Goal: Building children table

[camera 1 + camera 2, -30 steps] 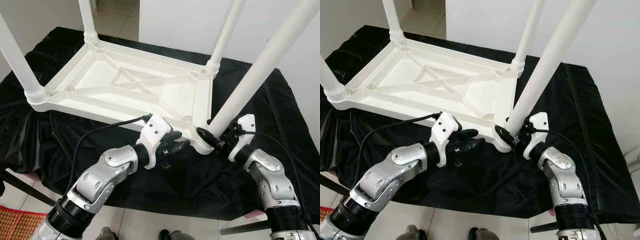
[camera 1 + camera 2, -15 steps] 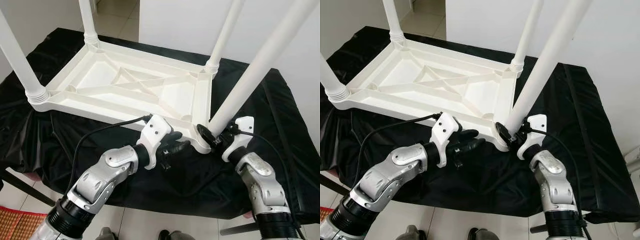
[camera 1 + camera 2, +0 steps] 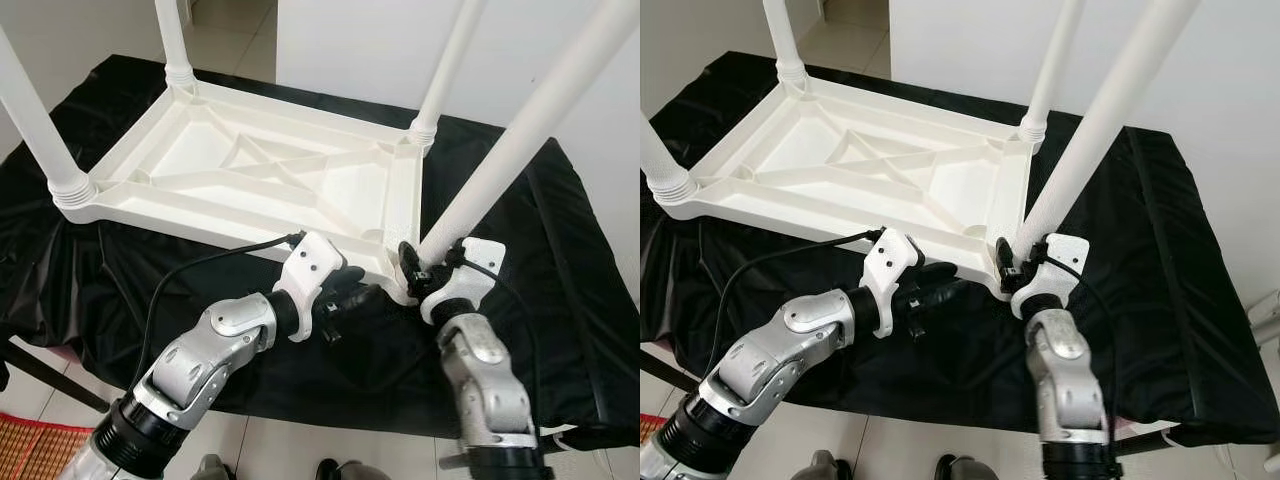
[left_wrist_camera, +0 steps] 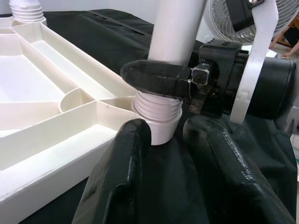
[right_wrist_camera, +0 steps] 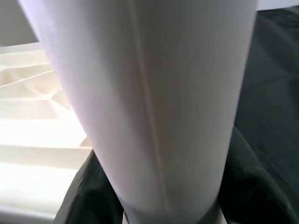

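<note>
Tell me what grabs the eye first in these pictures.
A white plastic table lies upside down on a black cloth, its legs pointing up. At its near right corner the right gripper is clamped round the base of the fourth leg, which leans outward. The left gripper sits just beside that corner, against the table's near edge.
</note>
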